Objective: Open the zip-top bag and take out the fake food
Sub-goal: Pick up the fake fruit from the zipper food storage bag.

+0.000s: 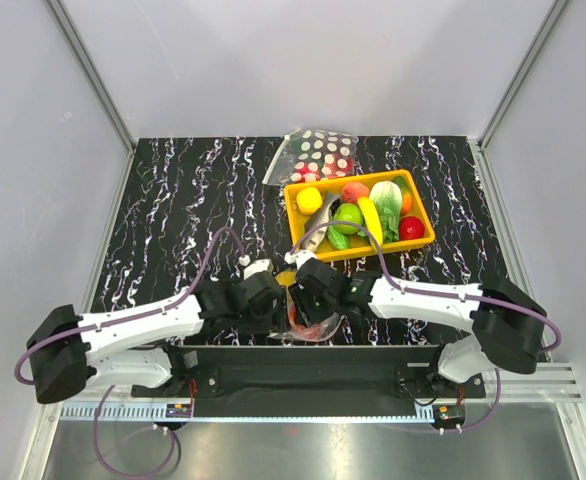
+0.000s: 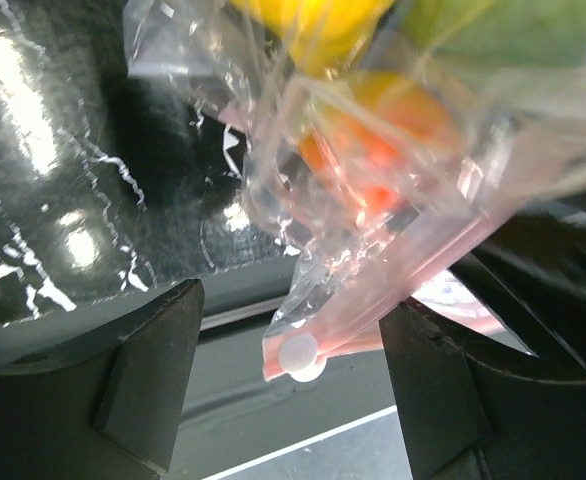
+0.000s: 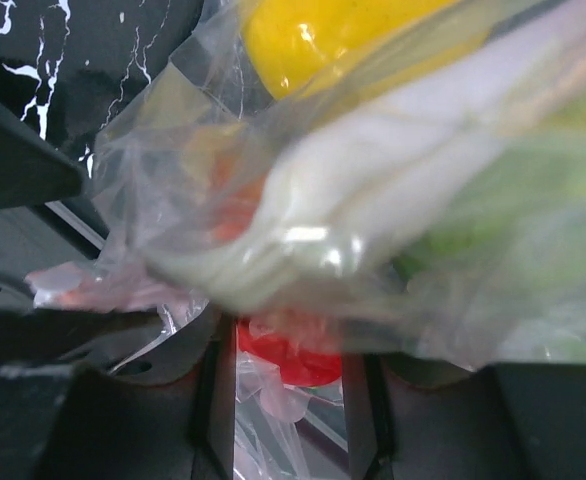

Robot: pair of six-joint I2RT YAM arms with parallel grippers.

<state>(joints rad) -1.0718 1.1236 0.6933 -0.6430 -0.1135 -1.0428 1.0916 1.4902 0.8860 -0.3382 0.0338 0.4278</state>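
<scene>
The zip-top bag (image 1: 315,324) hangs crumpled between my two grippers near the table's front edge. My left gripper (image 1: 276,297) is open. In the left wrist view its fingers (image 2: 153,380) stand wide apart, and the pink zip strip's end with its white slider (image 2: 301,355) lies loose between them. An orange piece of fake food (image 2: 373,150) shows inside the plastic. My right gripper (image 1: 311,290) is partly open, with the plastic around a red piece (image 3: 288,358) loose between its fingers. Blurred yellow (image 3: 313,40) and white-green (image 3: 393,190) shapes fill that view above.
A yellow tray (image 1: 298,208) holding several toy fruits and vegetables sits right of centre on the black marbled table (image 1: 173,220). A polka-dot bag (image 1: 318,152) lies behind the tray. White walls enclose the table on three sides.
</scene>
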